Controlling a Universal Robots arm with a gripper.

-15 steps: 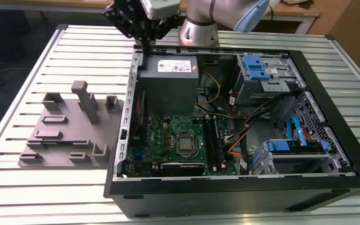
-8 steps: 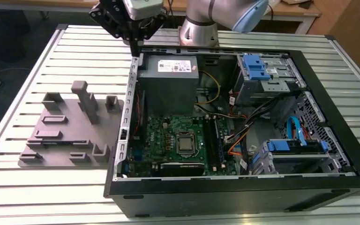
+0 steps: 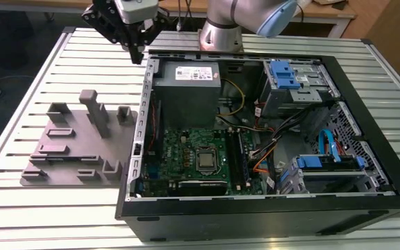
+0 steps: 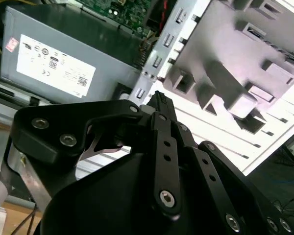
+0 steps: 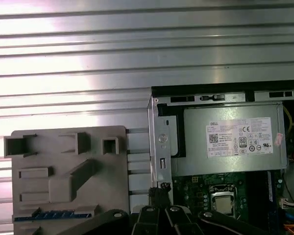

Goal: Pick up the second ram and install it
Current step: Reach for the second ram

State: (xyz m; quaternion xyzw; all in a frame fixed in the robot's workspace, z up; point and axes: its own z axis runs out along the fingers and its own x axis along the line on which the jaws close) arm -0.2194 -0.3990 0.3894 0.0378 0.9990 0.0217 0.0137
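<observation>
While the claw [image 3: 137,58] hangs empty, fingers together, one ram [image 5: 54,214] lies on the single grey fixture [image 5: 112,181].

Soft, even light from overhead fills the exterior view. The slatted table [image 3: 5,208] to the exterior view's left of the power supply [image 3: 186,99] is bright. The motherboard [image 3: 186,146], nearer the camera than the power supply, sits in the case's dimmer interior. In the first wrist view, hard glare bleaches the table slats beyond the grey fixture almost white. In the second wrist view, the grey fixture block [image 4: 235,29] past the power supply flares pale, and the black gripper [image 4: 159,98] in front of it is nearly a silhouette.
</observation>
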